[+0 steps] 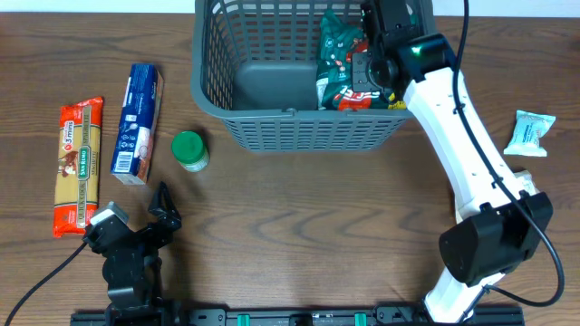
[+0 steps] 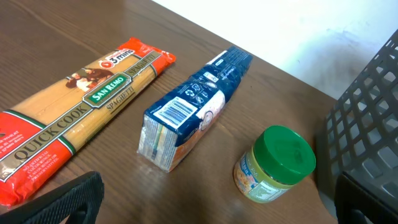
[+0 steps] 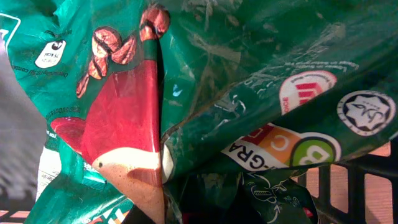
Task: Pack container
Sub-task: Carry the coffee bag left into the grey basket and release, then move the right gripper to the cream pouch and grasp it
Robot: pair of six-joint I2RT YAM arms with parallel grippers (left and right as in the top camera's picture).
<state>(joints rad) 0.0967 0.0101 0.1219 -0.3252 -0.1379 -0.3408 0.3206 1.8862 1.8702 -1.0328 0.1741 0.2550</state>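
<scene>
Waiting at the table's near edge, the left gripper (image 1: 166,206) hovers above the wood with its fingers spread wide and nothing between them. Just beyond it lie a green-lidded jar (image 1: 190,150), a spaghetti packet (image 1: 78,167) and a blue box (image 1: 137,122), all unpacked. A white packet (image 1: 528,133) sits well apart at the right. Farther back, against the far edge, stands the container (image 1: 299,136), upright and mostly bare inside. The right gripper (image 1: 362,77) reaches down into its right-hand end, jaws pressed together, apparently on a fold of a green coffee bag (image 1: 337,45). The fingers themselves are hidden in the wrist view, where crumpled film fills the frame. The basket looks stiff but light for its bulk, and likely to skid on the wood if bumped. Its thick rolled rim is the soundest place to hold, since the slotted walls could snag a finger. The bag looks soft and slippery, best pinched at a seam.
</scene>
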